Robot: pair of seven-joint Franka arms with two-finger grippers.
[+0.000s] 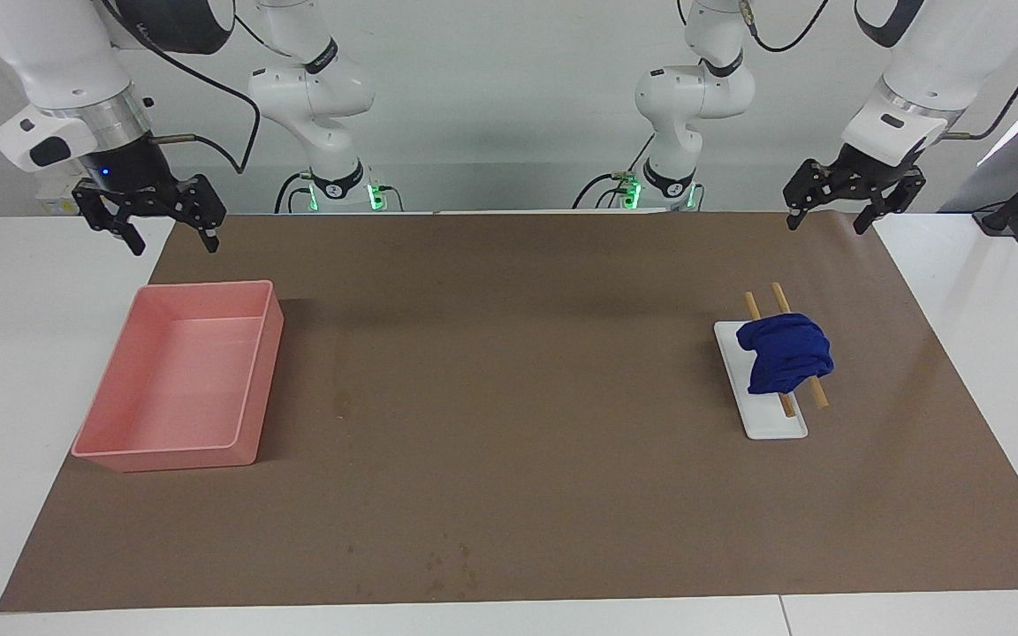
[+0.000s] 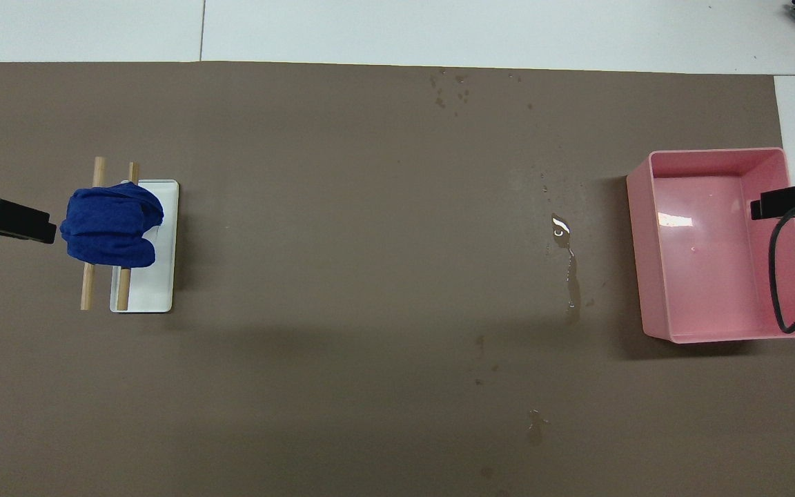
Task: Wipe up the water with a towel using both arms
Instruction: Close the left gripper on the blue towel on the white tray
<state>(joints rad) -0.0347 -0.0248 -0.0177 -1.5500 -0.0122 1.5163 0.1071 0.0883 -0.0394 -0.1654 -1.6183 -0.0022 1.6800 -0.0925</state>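
Item 1. The towel (image 1: 785,355): a dark blue cloth, bunched, is seen at the right of the facing frame, draped over two wooden rods (image 1: 778,300). One rod is laid beside, and the other along, a small white tray (image 1: 774,426), which is set on the brown mat (image 1: 509,495) toward the left arm's end of the counter. No tag or writing can be read on the cloth.

Item 2. Pink tray (image 1: 253,371): a rectangular bin with raised walls is placed at the left of the facing frame, toward the right arm's end of the counter, well apart from the towel. A sheen is shown on its floor in the overhead view.

Item 3. Water (image 2: 562,231): a glinting puddle with a thin trail is seen on the mat right of centre in the overhead frame, between the towel and the pink tray and near the latter. Scattered small drops are seen elsewhere on the mat.

Item 4. Left tool (image 1: 830,219): it is held in the air at the upper right of the facing frame, over the mat's end by the towel. Its fingers are spread wide; nothing is gripped.

Item 5. Right tool (image 1: 173,240): it is held in the air at the upper left of the facing frame, over the pink tray's outer edge. Its fingers are spread wide; nothing is gripped.

Item 6. Markings: no brand or label can be read anywhere.
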